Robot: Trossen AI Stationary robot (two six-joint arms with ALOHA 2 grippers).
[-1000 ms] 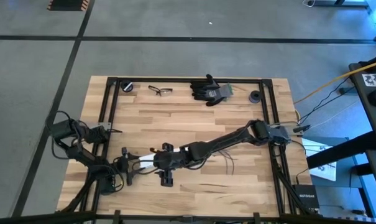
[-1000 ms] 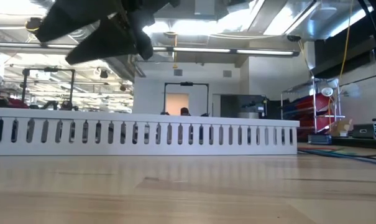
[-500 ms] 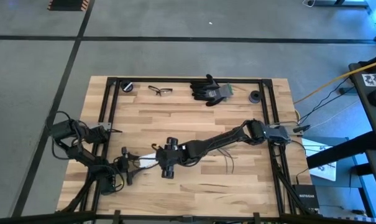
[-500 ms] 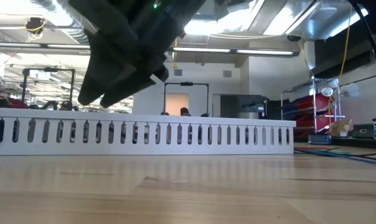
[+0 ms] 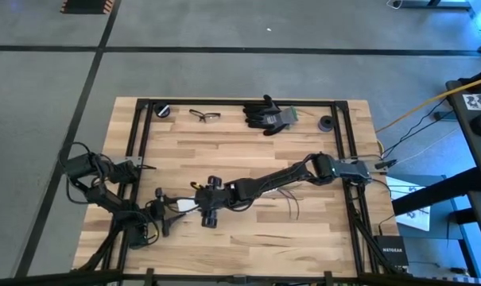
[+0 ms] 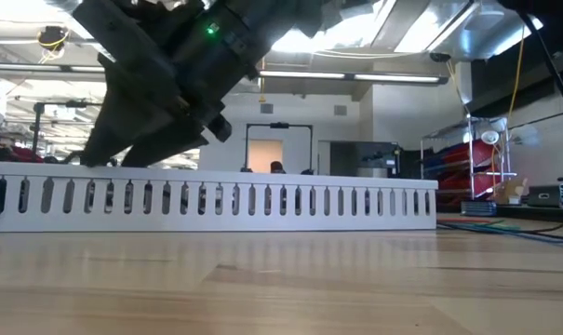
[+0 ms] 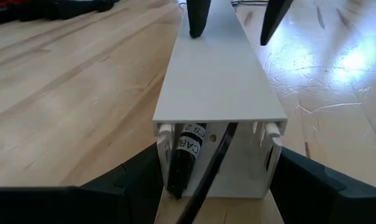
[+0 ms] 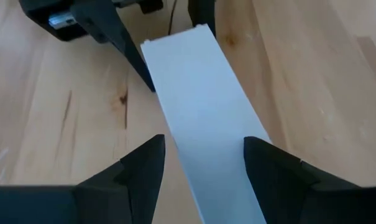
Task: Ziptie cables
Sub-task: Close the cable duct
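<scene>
A long white slotted duct [image 7: 215, 74] lies flat on the table, and a labelled black cable [image 7: 189, 152] shows inside its open end. More thin cables [image 5: 296, 208] lie splayed on the wood under the right arm. My left gripper [image 7: 215, 186] sits at the duct's left end, with a finger on each side of it. My right gripper [image 8: 203, 165] is open and hovers over the duct's lid [image 8: 200, 112], a little to the right of the left gripper. Its two fingers [image 7: 194, 18] come down from above. I cannot tell whether they touch the lid. My left gripper pinches the duct's open left end [image 7: 169, 134] between its two fingers, one against each side wall. The fingers come level from the table's left and lie along the duct. The duct rests flat on the table.
Safety glasses [image 5: 204, 116], black gloves [image 5: 268, 114] and two small black round parts [image 5: 163, 110] [image 5: 327, 123] lie along the far edge. A black frame rail [image 5: 347, 143] borders the tabletop. Bare wood stretches along the near side [image 5: 288, 246].
My right gripper moved a little toward the table's left and far edge, onto the duct. It turned about its wrist and came down lower over the duct. My left gripper kept its hold on the duct's end.
</scene>
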